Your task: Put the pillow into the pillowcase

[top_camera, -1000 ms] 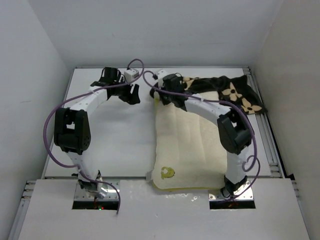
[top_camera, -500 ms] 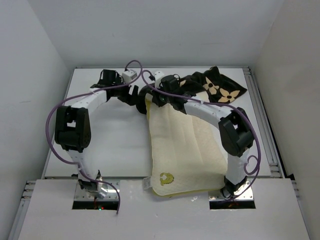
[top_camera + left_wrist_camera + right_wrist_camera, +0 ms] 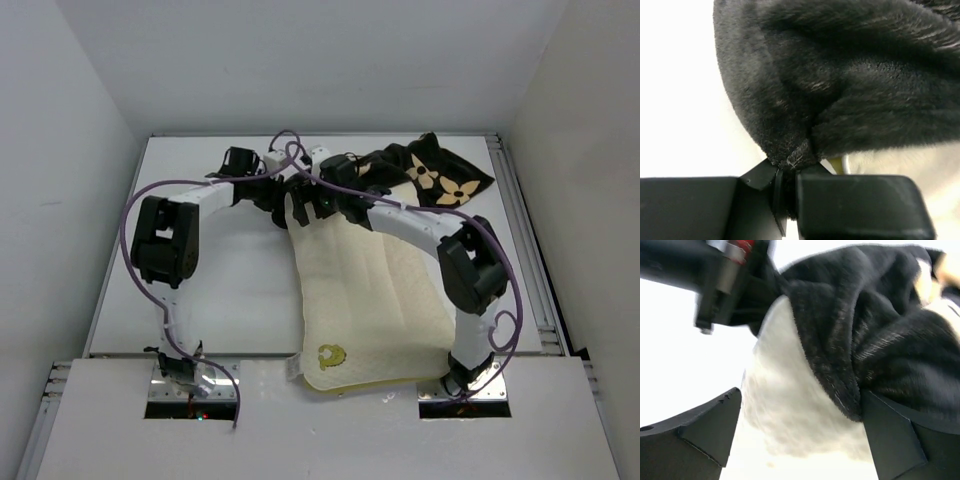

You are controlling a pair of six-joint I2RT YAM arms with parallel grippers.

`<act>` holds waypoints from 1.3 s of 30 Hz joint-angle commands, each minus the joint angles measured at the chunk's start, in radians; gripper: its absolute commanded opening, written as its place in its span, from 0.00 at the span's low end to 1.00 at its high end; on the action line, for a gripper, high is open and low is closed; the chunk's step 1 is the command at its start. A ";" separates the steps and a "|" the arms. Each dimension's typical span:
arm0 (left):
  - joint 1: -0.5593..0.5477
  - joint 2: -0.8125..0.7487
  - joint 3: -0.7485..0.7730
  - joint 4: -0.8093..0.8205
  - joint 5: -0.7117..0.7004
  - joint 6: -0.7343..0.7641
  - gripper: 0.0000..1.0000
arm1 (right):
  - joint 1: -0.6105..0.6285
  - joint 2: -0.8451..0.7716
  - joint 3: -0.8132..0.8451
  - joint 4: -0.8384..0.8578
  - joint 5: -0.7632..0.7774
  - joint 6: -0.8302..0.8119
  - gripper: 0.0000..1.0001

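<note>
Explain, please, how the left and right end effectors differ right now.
The left end effector is shut, pinching the pillowcase edge; the right end effector is open, pinching nothing. The left's jaws meet on black fabric; the right's stand wide around the pillow corner. Both work at the pillow's far end.

The counter [image 3: 245, 290] lies bare between the left arm [image 3: 165, 250] and the pillow [image 3: 370, 300], closed off at the far end by the left arm's reach. The pillow fills the right-centre, and the right arm [image 3: 470, 270] arches over its right edge. At the pillow's far left corner both pincers crowd together. The left pincer [image 3: 785, 172] is pinched on the pillowcase [image 3: 435, 175], and the right pincer [image 3: 800, 410] gapes around fabric and cushion. Purple cables [image 3: 290, 134] loop above that spot. The bunched pillowcase blocks the far right corner.
</note>
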 commanded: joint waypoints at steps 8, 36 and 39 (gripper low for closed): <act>0.003 -0.231 -0.019 -0.117 0.125 0.056 0.00 | 0.056 -0.372 -0.185 -0.146 0.388 0.299 0.92; -0.069 -0.298 -0.028 -0.338 0.149 0.206 0.00 | -0.033 -0.266 -0.227 0.191 0.478 0.750 0.00; -0.106 -0.292 0.007 -0.424 0.121 0.309 0.00 | -0.048 -0.283 -0.177 0.181 0.528 0.733 0.00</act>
